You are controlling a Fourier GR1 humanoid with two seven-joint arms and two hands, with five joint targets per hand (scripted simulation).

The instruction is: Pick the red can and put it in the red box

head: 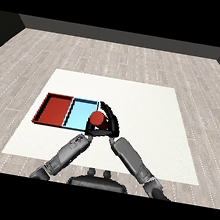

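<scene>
White tabletop (143, 133) over pale grey plank floor (115, 57), dark wall behind. Red can (97, 118), round-topped, beside light blue tray (80, 114), right hand (110, 124) curled round it. Left hand (89, 129): at the can too.

Red can (97, 118) in right hand (110, 124) (curled)

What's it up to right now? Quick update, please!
Right hand fingers curled round red can. Can beside light blue tray, not in red tray. Left hand at the can too.

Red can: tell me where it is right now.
In the head view the red can sits mid-table, held in the right hand, at the light blue tray's right edge.
</scene>
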